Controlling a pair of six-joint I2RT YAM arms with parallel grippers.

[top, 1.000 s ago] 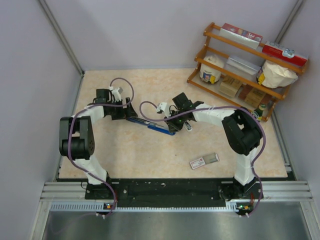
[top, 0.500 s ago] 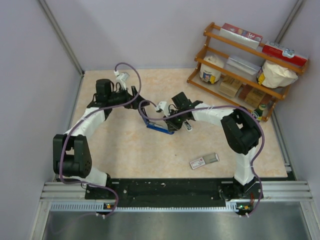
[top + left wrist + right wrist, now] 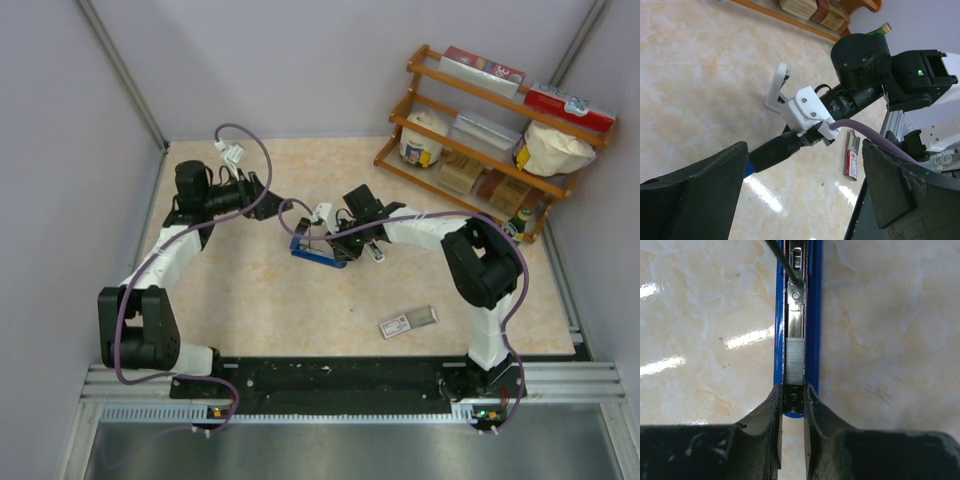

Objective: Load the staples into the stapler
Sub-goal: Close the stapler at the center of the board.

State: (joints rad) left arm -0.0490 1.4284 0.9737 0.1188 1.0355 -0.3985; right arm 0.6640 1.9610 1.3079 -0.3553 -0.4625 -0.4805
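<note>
Pale marbled desk (image 3: 300, 320), glossy, streaked with reflected light, closed in by plain lilac walls (image 3: 300, 70) at the back and along both sides.

Near the middle of the desk, a little toward the far edge: right claw (image 3: 792, 387) drawn down to a narrow slit, pinching the near tip of the blue stapler (image 3: 815, 315). Stapler lying open on the surface, channel facing up. Silvery staples (image 3: 794, 360) seated in that channel just ahead of the fingertips, bright metal slider beyond them, thin dark rod crossing the far end.

Farther out, toward the far left corner: left claw (image 3: 262, 195) spread as wide as it goes, gripping nothing, held above the desk and pointed at the stapler, well apart from it. Seen from its own camera, right claw and stapler framed between the two dark fingers (image 3: 695, 195).

Nearer the front edge, right of the middle: small red-and-white box (image 3: 408, 321), grey tray slid partly out, lying flat, well apart from both claws.

At the far right corner: wooden rack (image 3: 440, 125) standing at an angle, shelves loaded with cartons, a tub and a pale bag. Purple cable (image 3: 240, 135) looping above the left arm. Along the front edge: metal rail (image 3: 350, 385) carrying both arm bases.
</note>
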